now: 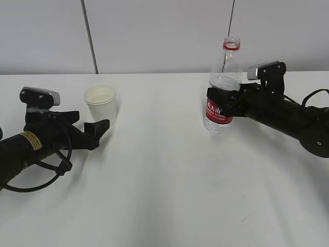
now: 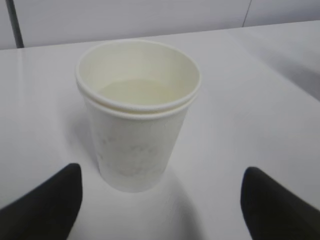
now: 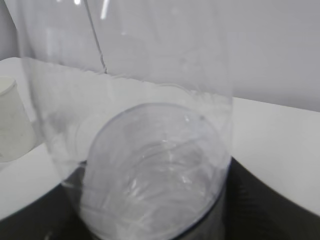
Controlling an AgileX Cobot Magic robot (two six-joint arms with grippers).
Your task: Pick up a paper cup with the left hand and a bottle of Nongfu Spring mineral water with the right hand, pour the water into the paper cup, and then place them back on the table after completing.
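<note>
White table (image 1: 164, 195) under a pale wall. Ext view: left hand (image 1: 100, 127) sits just beside the paper cup (image 1: 101, 103), jaws spread, not gripping; right hand (image 1: 222, 100) clamps the bottle (image 1: 224, 87), upright, cap off. Left wrist cam shows liquid in cup. Right wrist cam: bottle fills frame betw jaws, cup at far left.

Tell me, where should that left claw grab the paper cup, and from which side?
Around the middle of the paper cup's side wall, coming in level from the near side, where the left claw already waits with its fingers spread apart. The cup stands upright and tapers downward, so a mid-height squeeze under the rolled rim looks safest. It holds liquid, so a gentle, level grip seems wise.
</note>
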